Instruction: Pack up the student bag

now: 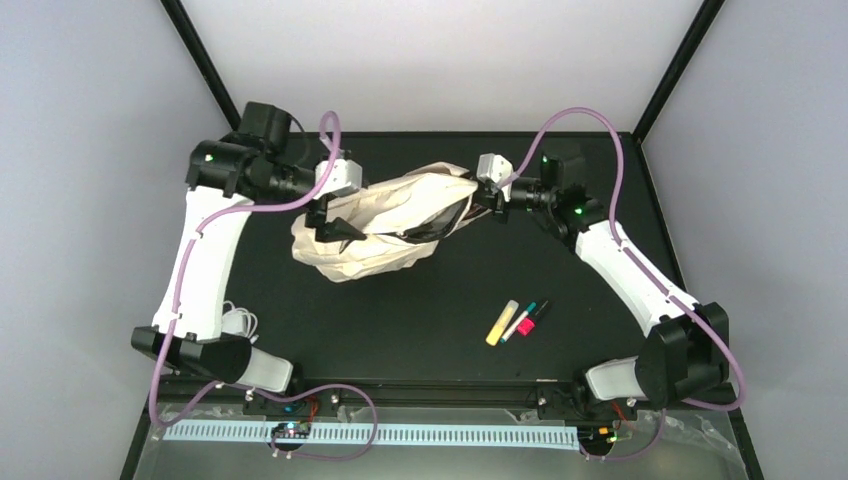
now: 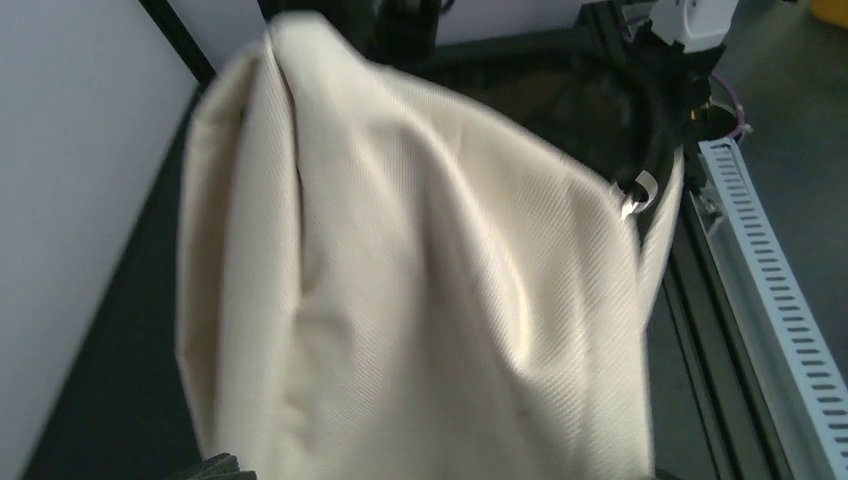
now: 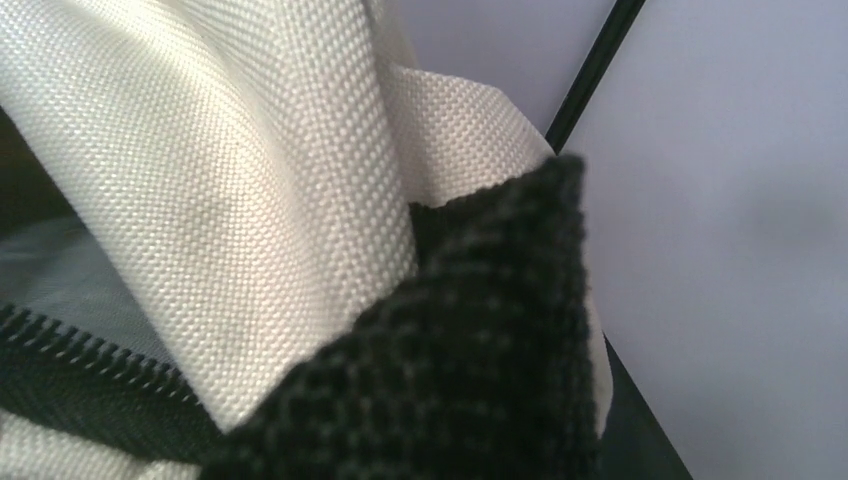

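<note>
over far table (image 1: pixel 420 300), left arm (image 1: pixel 205 260), right arm (image 1: pixel 630 265) reach inward: right jaws pinch student bag (image 1: pixel 390 215), left jaws spread wide.

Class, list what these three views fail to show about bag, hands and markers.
- Inside of the student bag: top view, folded fabric covers it.
- Fingers of left hand: left wrist view, blurred fabric fills the frame.
- Fingers of right hand: right wrist view, bag cloth blocks them.
- Labels on markers: top view, too small.
</note>
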